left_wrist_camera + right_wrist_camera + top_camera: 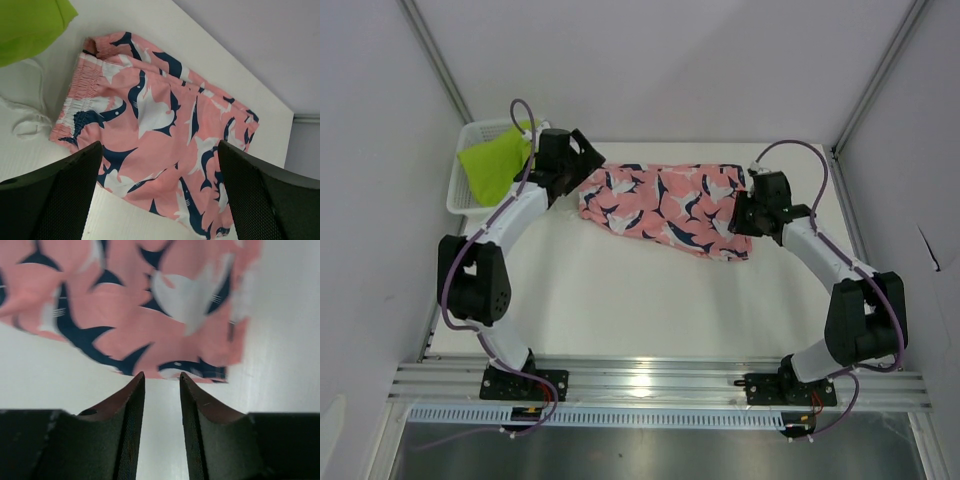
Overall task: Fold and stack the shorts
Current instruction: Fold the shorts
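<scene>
The coral-pink shorts (pixel 665 208) with a navy and white print lie spread across the back middle of the table; they fill the left wrist view (pixel 160 135) and the top of the right wrist view (pixel 130 305). The lime-green shorts (pixel 495 165) sit bunched in the basket, seen as a green corner (pixel 30 25). My left gripper (pixel 582 160) hovers wide open over the pink pair's waistband end. My right gripper (pixel 745 215) is at the hem end, jaws a narrow gap apart with only bare table between them.
A white mesh basket (pixel 460 195) stands at the table's back left corner. Grey enclosure walls close in the back and sides. The white tabletop (pixel 640 300) stretches between the shorts and the arm bases.
</scene>
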`<state>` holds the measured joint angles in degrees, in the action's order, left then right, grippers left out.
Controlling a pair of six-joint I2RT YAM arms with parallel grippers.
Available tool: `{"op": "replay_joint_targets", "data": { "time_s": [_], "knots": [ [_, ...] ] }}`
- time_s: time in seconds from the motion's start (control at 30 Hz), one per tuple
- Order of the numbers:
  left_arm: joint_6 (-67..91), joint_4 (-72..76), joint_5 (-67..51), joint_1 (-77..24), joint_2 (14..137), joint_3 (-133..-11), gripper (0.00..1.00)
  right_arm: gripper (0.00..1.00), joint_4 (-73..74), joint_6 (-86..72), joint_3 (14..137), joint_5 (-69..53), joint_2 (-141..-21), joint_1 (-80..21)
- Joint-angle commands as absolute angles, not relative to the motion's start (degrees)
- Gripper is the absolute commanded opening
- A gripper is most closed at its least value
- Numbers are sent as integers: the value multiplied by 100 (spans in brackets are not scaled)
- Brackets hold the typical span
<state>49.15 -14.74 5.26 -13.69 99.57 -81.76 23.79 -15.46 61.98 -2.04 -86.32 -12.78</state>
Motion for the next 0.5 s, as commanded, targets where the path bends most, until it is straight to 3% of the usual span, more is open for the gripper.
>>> {"op": "replay_joint_targets", "data": {
  "time_s": [0.0, 0.2, 0.37, 0.47],
  "knots": [
    [4229, -1468, 45, -1310, 10028, -8182, 97, 36, 1891, -1696, 6530, -1235, -8770, -1538],
    [4061, -1327, -1150, -1230, 10853, -8884, 91, 22, 538, -2600, 6960, -3186, -9807, -1617],
    [4122, -1301, -1669, -1230, 11643, -9430, 82, 10, -412, -3295, 7452, -3919, -11020, -1793],
    [4157, -1310, -1740, -1222, 12048, -9720, 77, 8, -799, -3655, 7629, -4200, -11600, -1828]
  ]
}}
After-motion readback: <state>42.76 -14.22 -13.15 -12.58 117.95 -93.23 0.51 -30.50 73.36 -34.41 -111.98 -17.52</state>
